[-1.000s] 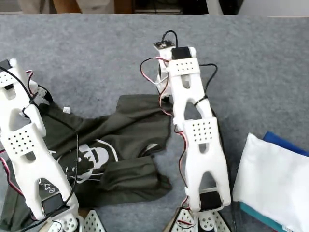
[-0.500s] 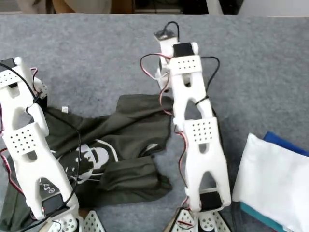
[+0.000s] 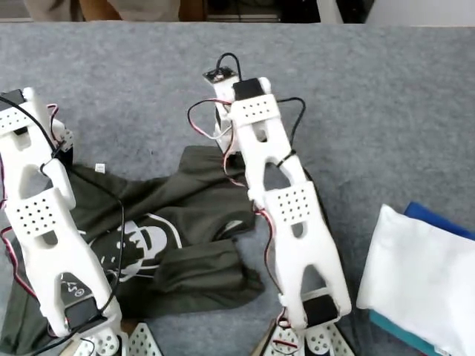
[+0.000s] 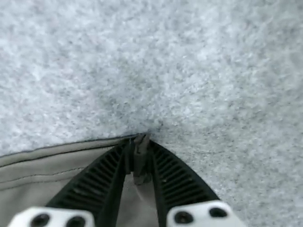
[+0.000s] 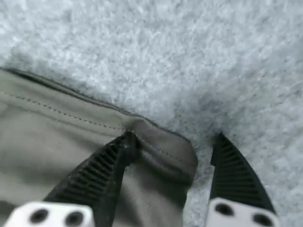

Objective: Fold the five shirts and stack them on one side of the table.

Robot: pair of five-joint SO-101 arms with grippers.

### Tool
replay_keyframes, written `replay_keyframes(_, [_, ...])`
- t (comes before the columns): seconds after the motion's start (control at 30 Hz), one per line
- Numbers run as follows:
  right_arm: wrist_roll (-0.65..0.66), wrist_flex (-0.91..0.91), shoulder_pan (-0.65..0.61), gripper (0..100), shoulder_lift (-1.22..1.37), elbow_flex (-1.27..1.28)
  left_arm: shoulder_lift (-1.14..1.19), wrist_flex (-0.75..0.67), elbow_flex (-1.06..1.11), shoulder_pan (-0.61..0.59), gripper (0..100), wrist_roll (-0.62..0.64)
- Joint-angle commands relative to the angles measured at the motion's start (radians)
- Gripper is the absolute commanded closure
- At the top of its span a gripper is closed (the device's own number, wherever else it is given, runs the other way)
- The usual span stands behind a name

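A dark olive shirt [image 3: 193, 200] with a white print lies crumpled on the grey table, partly under both white arms. In the left wrist view my left gripper [image 4: 139, 142] is shut on a corner of the shirt's [image 4: 47, 165] hem, right at the table surface. From above, this gripper [image 3: 63, 144] sits at the shirt's far left corner. My right gripper [image 5: 175, 139] is open over the end of a sleeve of the shirt [image 5: 57, 123], one finger on the cloth and one on bare table. In the high view it [image 3: 231, 154] stands at the shirt's far edge.
A folded white shirt [image 3: 423, 274] lies at the right edge on top of a blue one [image 3: 438, 219] and a teal one [image 3: 393, 326]. Bare grey table [image 3: 371, 111] stretches across the far side and the right of centre.
My right arm has swung left along the shirt's far edge. The left arm shifted slightly early on, then held still. The shirt's far left corner stayed about where it was.
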Motion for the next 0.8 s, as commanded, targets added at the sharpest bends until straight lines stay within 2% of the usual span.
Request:
replay_keyframes(0.0, [-0.005,0.028,0.042,73.1,0.022,-0.010,0.005,0.005,-0.002,-0.008,98,0.005])
replay_keyframes(0.2, [0.000,0.032,0.039,75.8,0.033,-0.019,0.005,0.005,-0.002,-0.008,98,0.005])
replay_keyframes(0.37, [0.002,0.009,0.044,99.2,0.036,-0.036,0.005,0.003,-0.002,-0.008,98,0.005])
replay_keyframes(0.63, [0.003,0.003,0.059,96.8,0.041,-0.314,0.005,0.003,-0.002,-0.008,98,0.005])
replay_keyframes(0.77, [0.029,-0.060,0.045,96.8,0.041,-0.421,0.005,0.003,-0.002,-0.008,98,0.005])
